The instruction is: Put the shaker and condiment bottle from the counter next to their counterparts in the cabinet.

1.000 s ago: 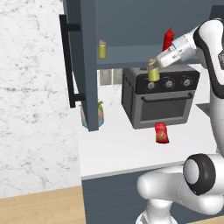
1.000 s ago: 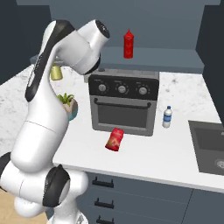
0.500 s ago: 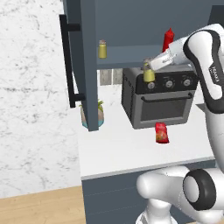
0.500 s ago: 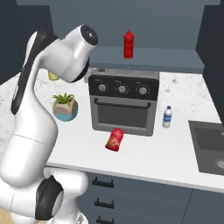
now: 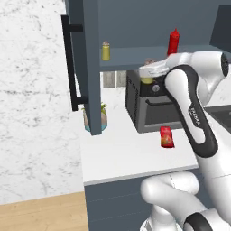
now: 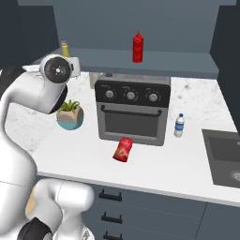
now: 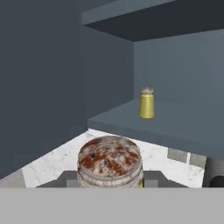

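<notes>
Step in hand: carrying the shaker [image 7: 110, 162] up toward the cabinet [image 5: 90, 67]; the condiment bottle [image 6: 123, 149] is not yet handled.
Claw: the claw [image 7: 109, 180] is closed on the shaker, whose speckled pale cap faces the hand view.
Shaker's place: just below and in front of the cabinet shelf [image 7: 175, 124], lower than the matching shaker [image 7: 147, 103] standing upright on it.
Landmark, cabinet shelf: the plain red bottle [image 6: 137, 47] stands on it well apart from the matching shaker; the toaster oven [image 6: 132, 112] sits beneath it on the counter [image 6: 178, 164].
Condiment bottle: lying on its side on the counter, just in front of the toaster oven.
Next move: likely lift above the shelf edge, reach in, and set the shaker upright just beside its twin without knocking it.
Writing: the bottle's yellowish label seems patterned, but no words are legible; dark lettering on the arm [image 5: 194, 113] is too small to read.
</notes>
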